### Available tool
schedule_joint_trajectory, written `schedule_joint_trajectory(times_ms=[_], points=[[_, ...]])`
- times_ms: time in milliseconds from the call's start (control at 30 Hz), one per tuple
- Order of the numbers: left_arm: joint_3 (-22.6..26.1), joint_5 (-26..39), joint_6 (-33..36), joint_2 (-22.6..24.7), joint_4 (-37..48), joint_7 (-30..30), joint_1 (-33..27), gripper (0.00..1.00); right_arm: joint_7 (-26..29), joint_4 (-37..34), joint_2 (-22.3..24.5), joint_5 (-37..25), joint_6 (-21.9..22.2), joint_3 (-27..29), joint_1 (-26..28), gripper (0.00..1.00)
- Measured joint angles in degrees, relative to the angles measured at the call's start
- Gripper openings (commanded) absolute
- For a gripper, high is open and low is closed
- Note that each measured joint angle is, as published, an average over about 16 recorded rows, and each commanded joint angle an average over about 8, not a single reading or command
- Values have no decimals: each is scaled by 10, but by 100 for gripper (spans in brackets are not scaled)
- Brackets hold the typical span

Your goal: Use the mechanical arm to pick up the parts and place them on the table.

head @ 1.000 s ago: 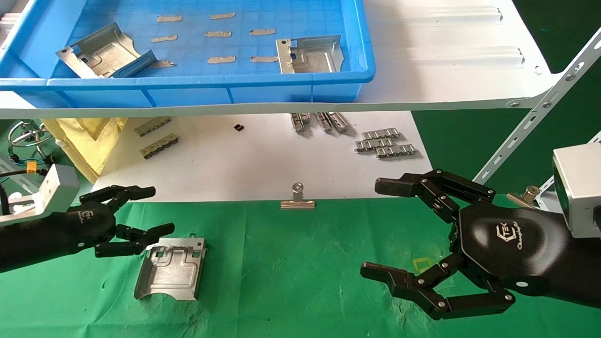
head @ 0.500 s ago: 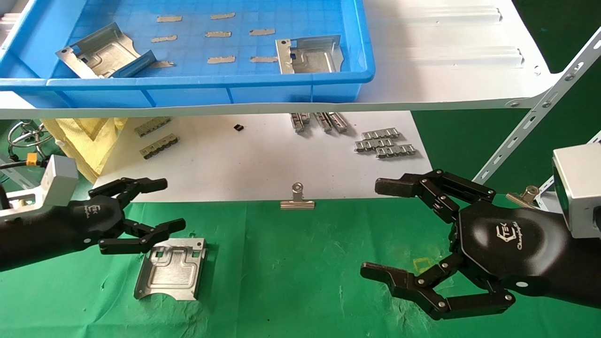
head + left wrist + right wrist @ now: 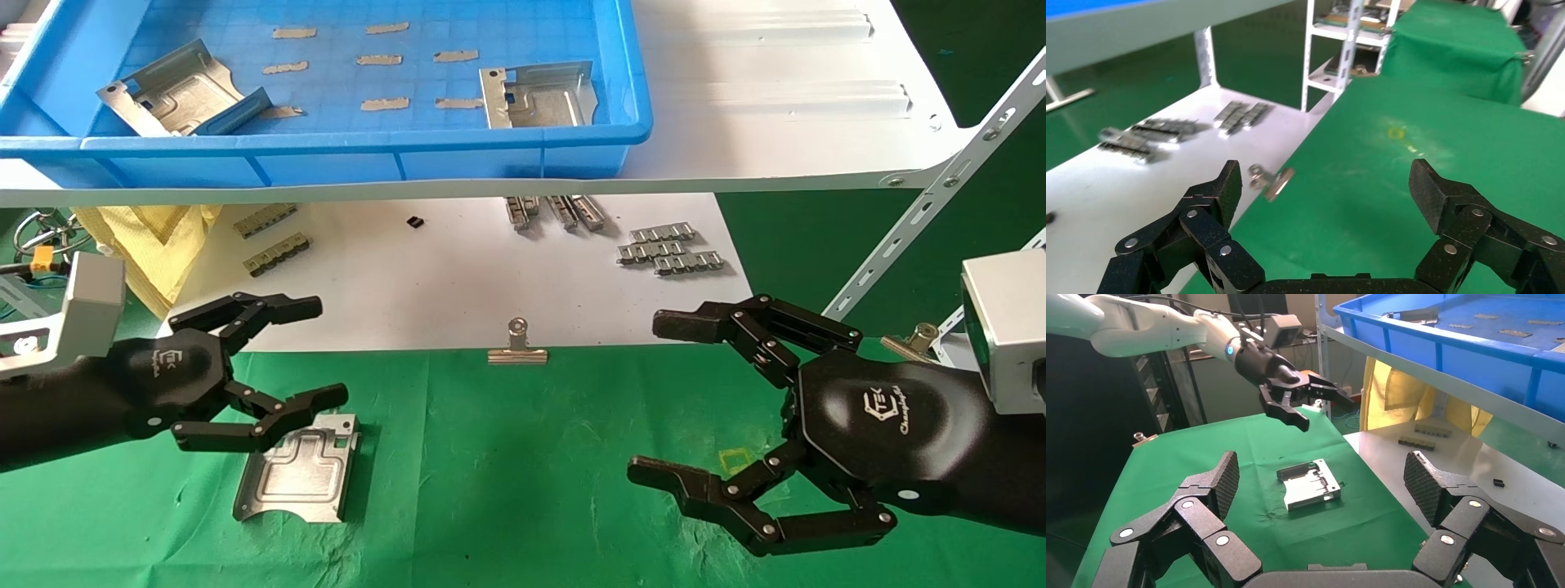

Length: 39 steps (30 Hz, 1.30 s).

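Overhead, a blue bin [image 3: 327,155] holds two silver parts [image 3: 184,90].
Below it, left gripper [image 3: 282,367] and right gripper [image 3: 654,400] hang spread wide, empty; a third part [image 3: 294,474] lies on the table [image 3: 523,457].

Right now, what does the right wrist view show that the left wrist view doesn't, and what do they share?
Only the right wrist view shows the placed part lying flat on the table, the left pincer open and raised above it, holding nothing, and the blue bin on the shelf.

Only the left wrist view shows the binder clip at the paper's edge and a far green-covered table.

Both show green cloth, white paper, and their own open, empty pincer; the right pincer idles.
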Motion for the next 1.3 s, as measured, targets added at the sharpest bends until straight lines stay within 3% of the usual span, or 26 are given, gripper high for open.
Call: schedule_joint_trajectory(times_ms=[933,1300], points=[[-122,-39,-22,-52,-329,-155,120,100,0,0,0,0,0,0,0,100],[-144,-47,-26,-62,-386,-179,142,100,0,0,0,0,0,0,0,100]])
